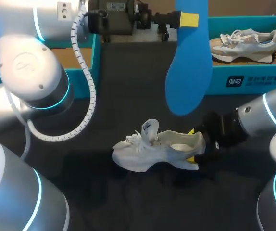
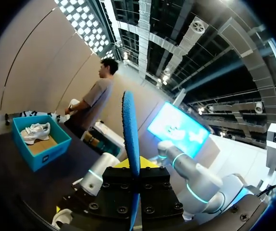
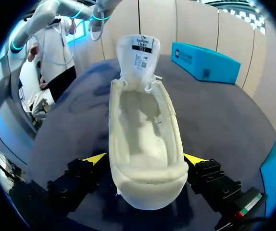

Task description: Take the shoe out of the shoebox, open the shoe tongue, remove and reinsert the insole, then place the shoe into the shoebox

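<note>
The left gripper holds the blue insole above the dark table, clamped on one end so that the rest hangs down. In the left wrist view the insole stands edge-on between the closed jaws. Below it a white shoe lies on the table with its tongue pulled upright. The right gripper straddles the heel, its fingers spread wide, with one yellow tip pressed to each side — a grasp on the shoe. The teal shoebox sits at the table's far right, well apart from the shoe, and a second shoe lies inside it.
</note>
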`<control>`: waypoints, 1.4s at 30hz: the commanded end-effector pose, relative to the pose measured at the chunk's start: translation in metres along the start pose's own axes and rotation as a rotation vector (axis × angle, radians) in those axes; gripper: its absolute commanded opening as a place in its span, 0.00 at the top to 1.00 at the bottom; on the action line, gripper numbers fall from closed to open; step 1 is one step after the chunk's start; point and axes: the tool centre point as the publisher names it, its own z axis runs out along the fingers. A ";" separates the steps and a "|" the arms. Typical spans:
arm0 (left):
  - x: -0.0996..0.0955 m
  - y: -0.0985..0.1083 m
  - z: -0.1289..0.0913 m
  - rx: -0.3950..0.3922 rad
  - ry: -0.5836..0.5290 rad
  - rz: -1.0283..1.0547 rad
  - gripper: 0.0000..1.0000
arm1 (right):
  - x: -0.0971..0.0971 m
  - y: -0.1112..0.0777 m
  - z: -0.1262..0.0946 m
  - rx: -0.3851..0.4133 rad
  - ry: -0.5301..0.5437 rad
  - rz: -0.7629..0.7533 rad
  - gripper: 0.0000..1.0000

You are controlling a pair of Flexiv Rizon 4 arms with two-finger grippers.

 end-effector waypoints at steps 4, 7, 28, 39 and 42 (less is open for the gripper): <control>0.010 0.007 -0.008 0.037 0.014 0.003 1.00 | 0.006 0.008 -0.012 0.085 -0.015 0.023 0.00; 0.013 0.009 -0.011 0.048 0.025 -0.002 1.00 | 0.008 0.011 -0.016 0.108 -0.018 0.031 0.00; 0.033 0.031 -0.039 0.105 0.084 -0.029 1.00 | 0.021 0.032 -0.042 0.242 -0.070 0.075 0.00; 0.040 0.039 -0.042 0.101 0.098 -0.046 1.00 | 0.026 0.036 -0.049 0.256 -0.090 0.080 0.00; 0.042 0.039 -0.042 0.100 0.096 -0.052 1.00 | 0.025 0.037 -0.050 0.253 -0.093 0.082 0.00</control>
